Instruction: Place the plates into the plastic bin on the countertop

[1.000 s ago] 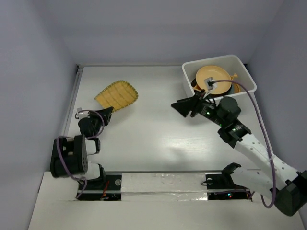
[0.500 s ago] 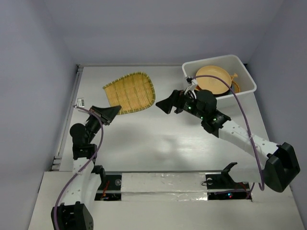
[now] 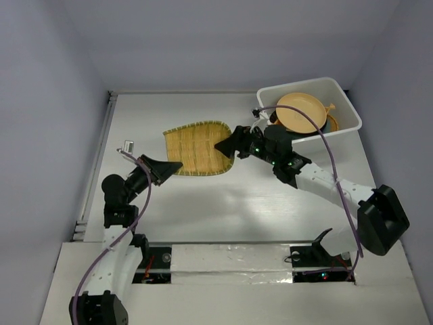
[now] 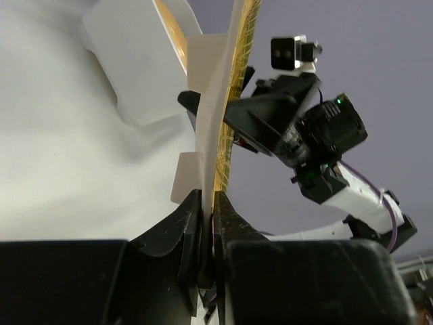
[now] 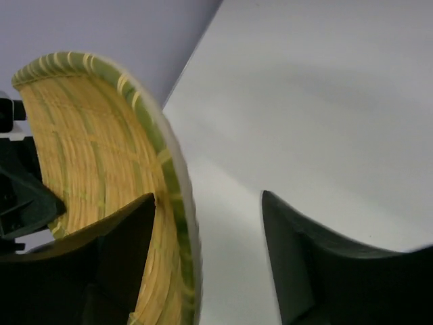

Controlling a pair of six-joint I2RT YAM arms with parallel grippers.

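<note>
**A:** While the left claw (image 3: 172, 165) grips the yellow ribbed plate (image 3: 196, 145), where does that plate sit?

**B:** Over the middle of the tabletop (image 3: 203, 203), between the two arms and left of the plastic bin (image 3: 338, 88). It looks raised off the surface, though I cannot say by how much.

**A:** How firm is the left grip?

**B:** In the left wrist view the fingers are pressed together on the plate's edge (image 4: 233, 101), with the rim running up between them. The left claw (image 4: 208, 200) is clamped on it.

**A:** And the right claw (image 3: 222, 146)?

**B:** Its fingers stand apart. In the right wrist view the plate's green-edged rim (image 5: 169, 176) passes between them, close against the left finger (image 5: 128, 230), while the other finger is clear of it. The right claw (image 5: 208, 198) straddles the rim without pinching.

**A:** What is in the bin?

**B:** A plain yellow-orange round plate (image 3: 301, 112) lies on top, with a blue dish (image 3: 332, 122) peeking out beneath.
</note>
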